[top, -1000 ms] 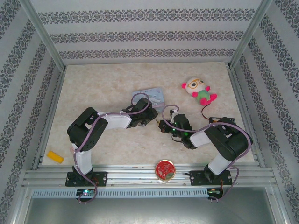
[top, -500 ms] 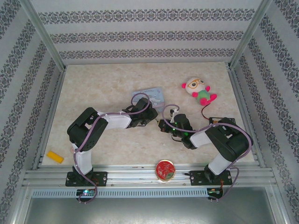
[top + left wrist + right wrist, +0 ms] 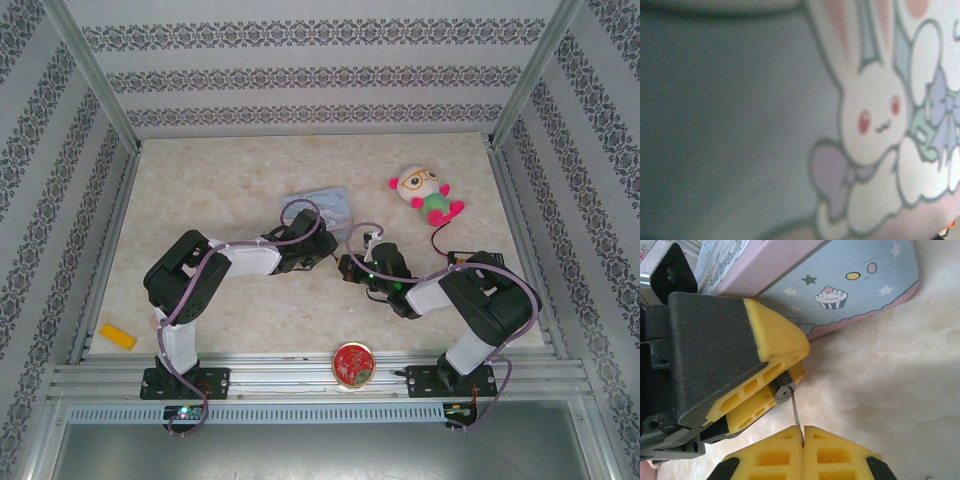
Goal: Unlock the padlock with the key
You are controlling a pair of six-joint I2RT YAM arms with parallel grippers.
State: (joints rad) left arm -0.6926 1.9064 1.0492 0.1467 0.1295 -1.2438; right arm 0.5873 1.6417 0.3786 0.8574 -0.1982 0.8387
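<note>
right hand (image 3: 803, 435) clenched on key (image 3: 795, 413), left hand (image 3: 802, 364) grasping padlock (image 3: 783, 391) (cupcake-printed tin (image 3: 860, 285) just behind)

The desk (image 3: 220, 190) has a pale, marbled beige top. A light-blue cartoon tin (image 3: 330, 205) lies flat near its middle, with a pink and green plush toy (image 3: 427, 195) to the right of it, apart. A yellow block (image 3: 118, 336) lies at the near left corner, and a round red disc (image 3: 353, 364) rests at the near edge

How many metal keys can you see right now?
1. The thin greyish metal key is pinched in the right gripper, its tip at the tiny dark padlock in the left gripper. Others may be hidden.
</note>
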